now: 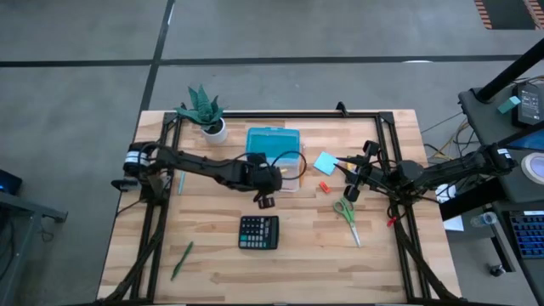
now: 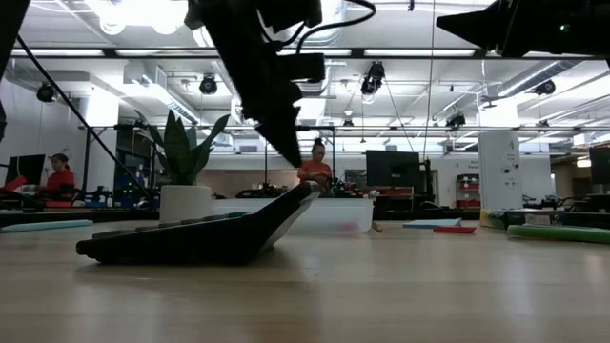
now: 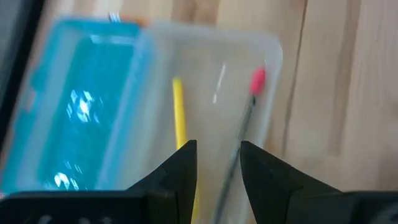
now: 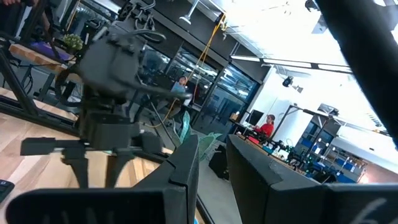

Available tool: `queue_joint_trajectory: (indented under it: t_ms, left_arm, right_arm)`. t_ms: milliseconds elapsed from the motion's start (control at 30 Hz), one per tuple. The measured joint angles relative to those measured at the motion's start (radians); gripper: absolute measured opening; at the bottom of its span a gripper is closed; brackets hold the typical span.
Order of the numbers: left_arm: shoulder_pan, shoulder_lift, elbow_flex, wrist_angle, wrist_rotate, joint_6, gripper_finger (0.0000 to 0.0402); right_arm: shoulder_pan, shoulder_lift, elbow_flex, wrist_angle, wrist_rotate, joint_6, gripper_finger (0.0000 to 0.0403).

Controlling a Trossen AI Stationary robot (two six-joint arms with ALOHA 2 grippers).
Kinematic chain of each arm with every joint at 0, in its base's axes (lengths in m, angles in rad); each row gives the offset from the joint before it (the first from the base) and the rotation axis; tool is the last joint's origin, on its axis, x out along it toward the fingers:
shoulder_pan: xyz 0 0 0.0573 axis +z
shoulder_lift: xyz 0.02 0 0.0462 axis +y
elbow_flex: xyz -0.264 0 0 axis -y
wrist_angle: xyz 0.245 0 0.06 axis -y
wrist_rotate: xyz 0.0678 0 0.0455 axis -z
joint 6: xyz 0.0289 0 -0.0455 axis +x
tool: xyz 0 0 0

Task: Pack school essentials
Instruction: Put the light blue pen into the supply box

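Observation:
A pencil case lies at the table's middle, its blue lid folded open beside the clear tray. Inside the tray lie a yellow pencil and a dark pencil with a red end. My left gripper hovers just near of the case, open, holding nothing. A light-blue note pad, a red eraser and green-handled scissors lie on the table to the right. My right gripper waits beside them, tipped upward, a narrow gap between its fingers.
A black calculator lies near of the left gripper and fills the low view's front. A potted plant stands at the far left. A green pen lies at the near left. Black frame rails run along the table's sides.

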State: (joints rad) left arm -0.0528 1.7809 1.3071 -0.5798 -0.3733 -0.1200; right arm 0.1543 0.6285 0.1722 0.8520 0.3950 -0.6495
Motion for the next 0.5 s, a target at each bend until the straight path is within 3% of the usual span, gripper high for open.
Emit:
queue_joint_trajectory:
  t_ms: [500]
  left_arm:
    - [-0.032,-0.002,-0.003,-0.590,-0.015,-0.538,0.0105]
  right_arm:
    - [0.000,0.000,0.000,0.000,0.000,0.001,0.0072]
